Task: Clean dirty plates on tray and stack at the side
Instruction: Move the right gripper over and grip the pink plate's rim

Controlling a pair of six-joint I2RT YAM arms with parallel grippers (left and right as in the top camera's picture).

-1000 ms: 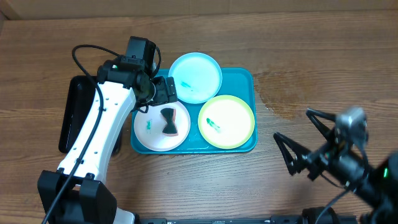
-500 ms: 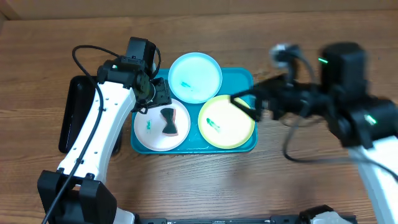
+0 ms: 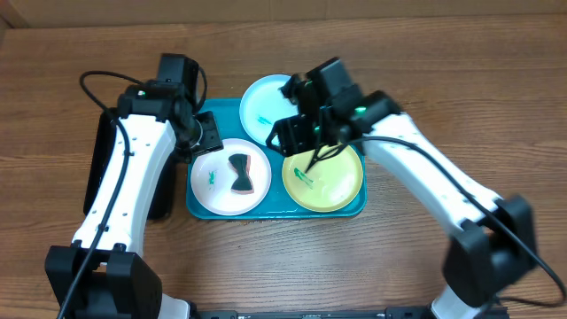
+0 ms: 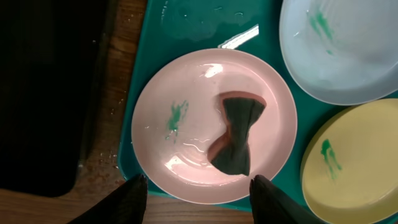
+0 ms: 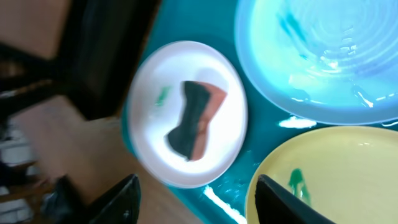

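turquoise tray sits mid-table, slightly nearer the back edge, with all three plates on it. the white plate is in its front-left corner, the light blue plate is against its back edge, and the yellow plate is in its front-right corner. each shows a small teal smear, so i judge that no cleaning is done, and nothing is stacked at the side yet.

a dark sponge, narrow at its waist like a bow, lies on the white plate just right of that plate's smear. the left gripper hangs over the tray's back-left corner, fingers spread and empty, and its wrist view frames the sponge between them. the right gripper hovers where the blue and yellow plates meet, likewise spread and holding nothing.

the step in hand looks like taking up the sponge. the left gripper should do best by coming straight down and closing across the narrow waist. it can then drag the sponge left over the smear with light pressure. water shines on the tray near its back-left corner, so a light plastic plate may skate there, and steadying its rim would help.

a black tray lies along the table's left edge, partly under the left arm. both arms crowd the tray's back half, so a clash is the main risk.
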